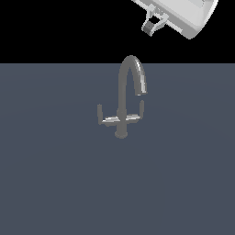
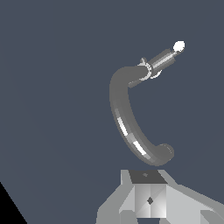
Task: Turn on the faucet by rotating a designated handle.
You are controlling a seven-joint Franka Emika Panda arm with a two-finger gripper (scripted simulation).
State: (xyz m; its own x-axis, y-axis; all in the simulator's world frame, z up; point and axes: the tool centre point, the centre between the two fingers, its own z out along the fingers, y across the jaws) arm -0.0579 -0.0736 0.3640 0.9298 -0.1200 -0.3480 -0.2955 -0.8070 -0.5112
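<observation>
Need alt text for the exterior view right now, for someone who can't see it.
A small grey metal faucet with an arched gooseneck spout and two thin levers stands untouched on a dark grey surface. The white gripper hangs well above it, toward the exterior view's right.

Flat, dim, coarse low-resolution renders

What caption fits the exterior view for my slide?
Panda gripper poised high above the gooseneck faucet, clear of its spout-side handle.

Grey gooseneck faucet (image 1: 130, 92) stands upright, its L-shaped handles' levers pointing up.
</observation>
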